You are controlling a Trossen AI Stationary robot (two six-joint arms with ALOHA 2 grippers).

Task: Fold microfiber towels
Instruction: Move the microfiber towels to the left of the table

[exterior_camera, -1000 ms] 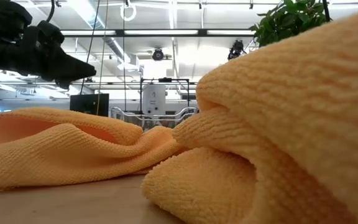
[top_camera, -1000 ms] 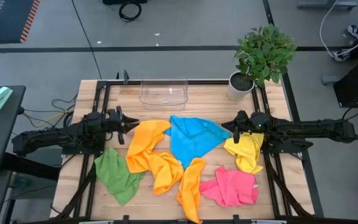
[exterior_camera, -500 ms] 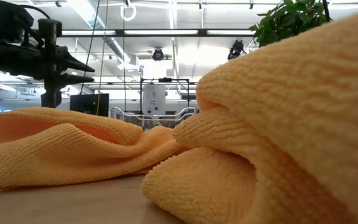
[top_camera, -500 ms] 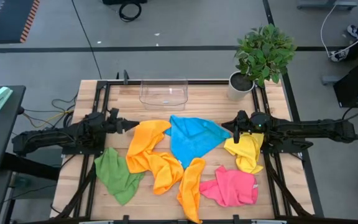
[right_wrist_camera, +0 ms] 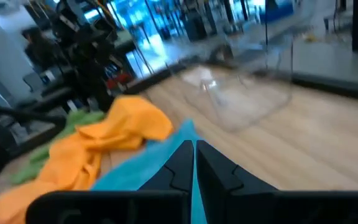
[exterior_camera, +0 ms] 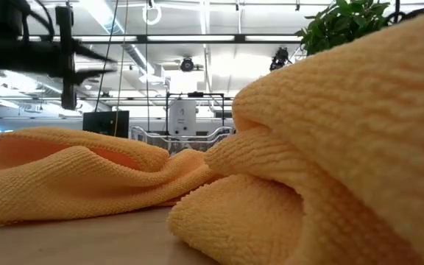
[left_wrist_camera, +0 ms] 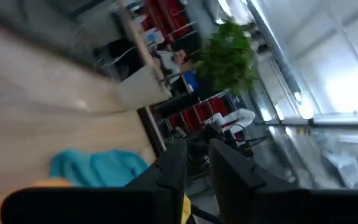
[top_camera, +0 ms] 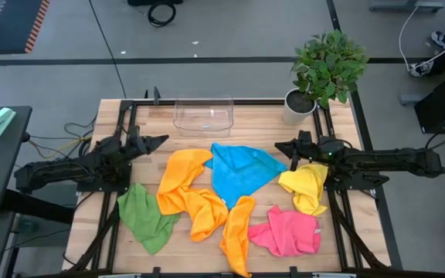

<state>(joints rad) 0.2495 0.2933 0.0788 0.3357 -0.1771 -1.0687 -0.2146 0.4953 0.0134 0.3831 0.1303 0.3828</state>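
Several microfiber towels lie crumpled on the wooden table: an orange towel [top_camera: 182, 179], a blue towel [top_camera: 242, 171], a yellow towel [top_camera: 306, 187], a pink towel [top_camera: 288, 232], a green towel [top_camera: 145, 218] and a second orange towel [top_camera: 238, 232]. My left gripper [top_camera: 163, 140] hovers level above the table's left side, just short of the orange towel, pointing right. A narrow gap [left_wrist_camera: 197, 165] shows between its fingers, with nothing in it. My right gripper [top_camera: 279, 146] hovers over the blue towel's right corner, shut and empty [right_wrist_camera: 194, 155]. In the low view, orange cloth [exterior_camera: 308, 162] fills the foreground.
A clear plastic tray [top_camera: 203, 114] stands at the far middle of the table. A potted plant [top_camera: 327, 66] stands at the far right corner. Bare wood [top_camera: 261, 123] shows between the tray and the towels. Black frame rails run along both sides.
My left gripper has risen a little and rolled about its own pointing line, staying beside the orange towel. My right gripper has tipped its fingers upward and risen off the yellow towel, which now shows more of its top. The towels lie where they were.
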